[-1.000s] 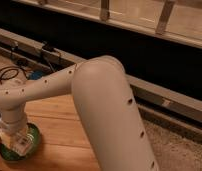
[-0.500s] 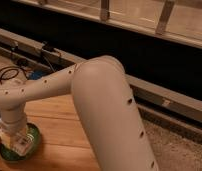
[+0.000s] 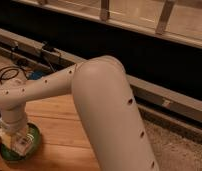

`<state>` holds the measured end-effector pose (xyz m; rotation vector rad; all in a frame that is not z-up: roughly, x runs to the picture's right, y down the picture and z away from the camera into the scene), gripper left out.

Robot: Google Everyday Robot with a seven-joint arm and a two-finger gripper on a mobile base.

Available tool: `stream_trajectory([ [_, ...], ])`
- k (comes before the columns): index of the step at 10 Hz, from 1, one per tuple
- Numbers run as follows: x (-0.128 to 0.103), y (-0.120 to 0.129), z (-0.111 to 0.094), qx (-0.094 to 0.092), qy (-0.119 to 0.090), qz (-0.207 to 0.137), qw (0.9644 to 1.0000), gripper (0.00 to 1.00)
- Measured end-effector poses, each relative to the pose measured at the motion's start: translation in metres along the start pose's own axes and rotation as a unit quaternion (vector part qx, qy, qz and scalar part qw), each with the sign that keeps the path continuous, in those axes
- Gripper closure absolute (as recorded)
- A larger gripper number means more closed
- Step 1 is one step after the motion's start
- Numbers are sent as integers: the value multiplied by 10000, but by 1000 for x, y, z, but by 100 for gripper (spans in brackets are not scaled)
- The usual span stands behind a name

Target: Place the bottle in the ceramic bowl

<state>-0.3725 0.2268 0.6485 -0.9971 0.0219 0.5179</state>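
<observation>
Arm (image 3: 94,100) fills the middle of the view, big white elbow near the camera, forearm reaching down to the lower left corner.

Hand (image 3: 15,141) sits directly over the green bowl (image 3: 34,136), well above the rim. It is partly open and opening; cannot tell whether it has hold of anything; the wrist hides it.

Bottle: a pale boxy shape with dark marks shows at the hand, over the bowl, but bottle and hand cannot be told apart. Its long axis and which way the cap points cannot be read.

Bowl lies on the wooden tabletop (image 3: 69,135), close to the left and bottom edges of the view; only its right side and part of the front rim show past the wrist. Bare wood runs right of the bowl, toward the elbow. Behind the tabletop, black cables (image 3: 9,74) and a dark rail (image 3: 39,47).

Against the two earlier frames: arm, hand and bowl sit in the same places; no shift visible.
</observation>
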Motion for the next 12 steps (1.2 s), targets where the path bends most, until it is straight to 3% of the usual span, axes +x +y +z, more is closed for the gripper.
stream_trajectory([
  [4,0,1,0,-1,3,-8,10000,26],
  [5,0,1,0,-1,3,-8,10000,21],
  [12,0,1,0,-2,4,-7,10000,20],
])
